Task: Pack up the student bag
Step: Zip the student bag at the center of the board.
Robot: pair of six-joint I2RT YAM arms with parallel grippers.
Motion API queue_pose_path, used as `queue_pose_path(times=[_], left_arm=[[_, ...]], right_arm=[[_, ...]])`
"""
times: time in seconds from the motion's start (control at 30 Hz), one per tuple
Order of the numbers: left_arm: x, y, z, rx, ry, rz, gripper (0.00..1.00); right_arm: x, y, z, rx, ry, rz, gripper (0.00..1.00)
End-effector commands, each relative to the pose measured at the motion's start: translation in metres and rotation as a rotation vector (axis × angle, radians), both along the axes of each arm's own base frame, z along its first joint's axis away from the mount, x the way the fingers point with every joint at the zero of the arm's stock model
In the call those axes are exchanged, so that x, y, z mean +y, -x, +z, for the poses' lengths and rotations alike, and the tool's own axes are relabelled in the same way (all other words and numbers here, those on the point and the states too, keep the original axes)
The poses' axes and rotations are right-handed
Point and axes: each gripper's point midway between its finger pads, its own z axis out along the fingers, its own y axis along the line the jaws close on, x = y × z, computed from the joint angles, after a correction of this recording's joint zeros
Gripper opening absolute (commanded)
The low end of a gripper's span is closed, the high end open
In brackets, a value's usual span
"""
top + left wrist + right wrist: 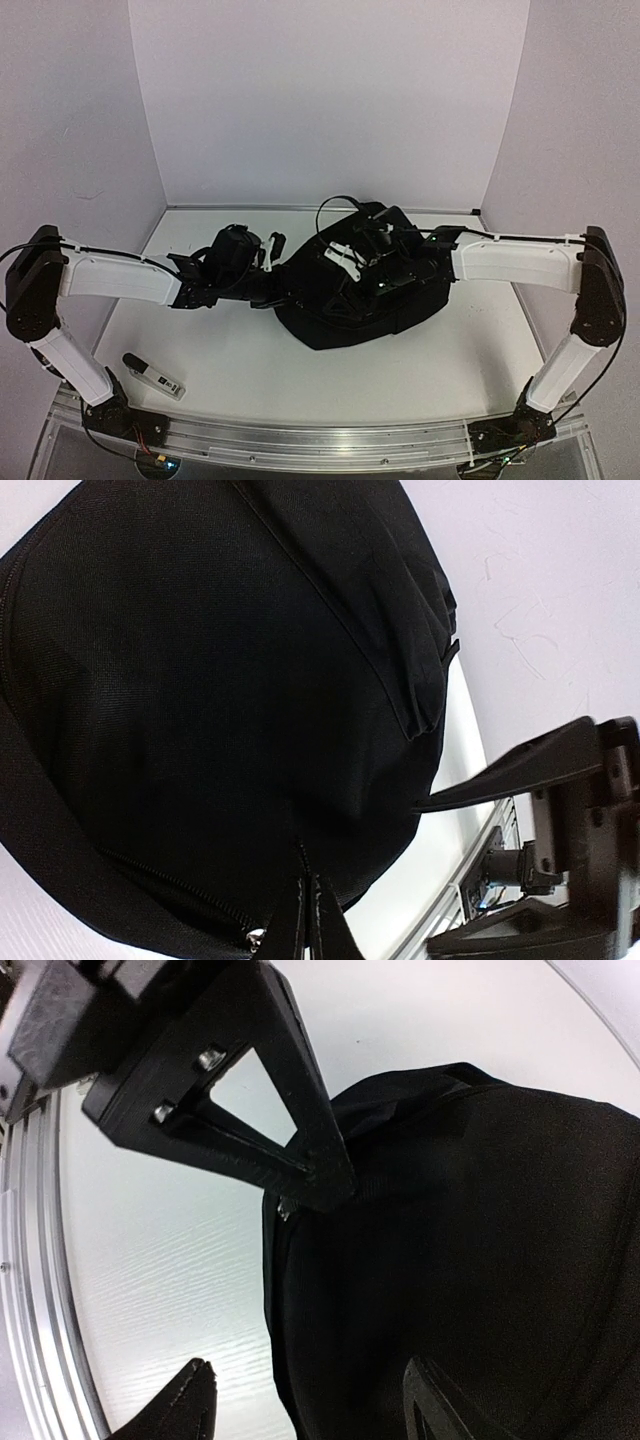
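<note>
My left gripper (308, 885) is pinched shut on fabric of the backpack (340, 325) near its zipper. My right gripper (305, 1375) stands open astride the bag's edge.

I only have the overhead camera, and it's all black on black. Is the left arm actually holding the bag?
Observer: Yes. In the left wrist view the left gripper has its jaws shut on the student bag fabric, right beside a zipper pull.
Operator: And the right one?
Observer: In its own wrist view the right gripper has its jaws open. The bag's edge shows between them, and they hold nothing.
</note>
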Motion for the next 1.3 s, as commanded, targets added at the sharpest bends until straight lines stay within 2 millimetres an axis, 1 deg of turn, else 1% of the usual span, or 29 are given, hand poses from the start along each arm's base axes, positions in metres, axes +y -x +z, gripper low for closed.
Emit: queue_pose_path(times=[0.0,0.07,0.1,0.13,0.17,0.23,0.27,0.3,0.33,0.43,0.53,0.67,0.8,0.87,0.93,1.03,1.07,1.17,1.27], left_arm=[[-0.006,-0.005,0.049,-0.076,0.112,0.011,0.00],[-0.005,-0.005,0.050,-0.075,0.113,0.016,0.00],[-0.004,-0.005,0.050,-0.075,0.113,0.021,0.00],[-0.003,-0.006,0.050,-0.076,0.113,0.027,0.00],[-0.002,-0.006,0.050,-0.078,0.110,0.031,0.00],[0.002,-0.008,0.046,-0.083,0.092,0.045,0.00],[0.005,-0.009,0.045,-0.084,0.084,0.053,0.00],[0.008,-0.010,0.042,-0.085,0.073,0.062,0.00],[0.012,-0.012,0.040,-0.086,0.065,0.073,0.00],[0.028,-0.021,0.031,-0.084,0.037,0.121,0.00],[0.042,-0.031,0.027,-0.092,0.020,0.162,0.00],[0.053,-0.045,0.021,-0.103,-0.019,0.201,0.00],[0.052,-0.051,0.018,-0.102,-0.025,0.199,0.00],[0.046,-0.050,0.019,-0.105,-0.004,0.167,0.00],[0.032,-0.042,0.022,-0.108,0.054,0.083,0.00],[0.006,-0.024,0.028,-0.113,0.135,-0.060,0.00],[-0.005,-0.014,0.031,-0.118,0.158,-0.115,0.00],[-0.031,0.007,0.041,-0.146,0.164,-0.221,0.00],[-0.057,0.026,0.043,-0.142,0.158,-0.300,0.00]], right_arm=[[0.028,-0.009,0.000,-0.054,-0.034,0.015,0.65],[0.035,-0.008,-0.013,-0.057,-0.014,0.025,0.64],[0.037,-0.007,-0.020,-0.062,0.002,0.030,0.61],[0.038,-0.008,-0.026,-0.067,0.020,0.031,0.57],[0.037,-0.008,-0.034,-0.067,0.037,0.028,0.51],[0.032,-0.010,-0.042,-0.070,0.064,0.009,0.28],[0.029,-0.010,-0.043,-0.072,0.071,0.001,0.14],[0.025,-0.009,-0.041,-0.077,0.071,-0.005,0.05],[0.021,-0.007,-0.040,-0.079,0.075,-0.009,0.01],[0.005,0.003,-0.029,-0.099,0.075,-0.006,0.00],[-0.015,0.018,-0.029,-0.109,0.107,0.034,0.00],[-0.041,0.036,-0.039,-0.109,0.179,0.083,0.00],[-0.066,0.045,-0.049,-0.148,0.247,0.114,0.00],[-0.074,0.050,-0.053,-0.150,0.263,0.118,0.00],[-0.077,0.053,-0.051,-0.141,0.254,0.118,0.00],[-0.069,0.056,-0.045,-0.118,0.216,0.127,0.00],[-0.066,0.056,-0.043,-0.113,0.209,0.131,0.00],[-0.057,0.053,-0.041,-0.108,0.197,0.143,0.00],[-0.050,0.051,-0.039,-0.101,0.189,0.153,0.00]])
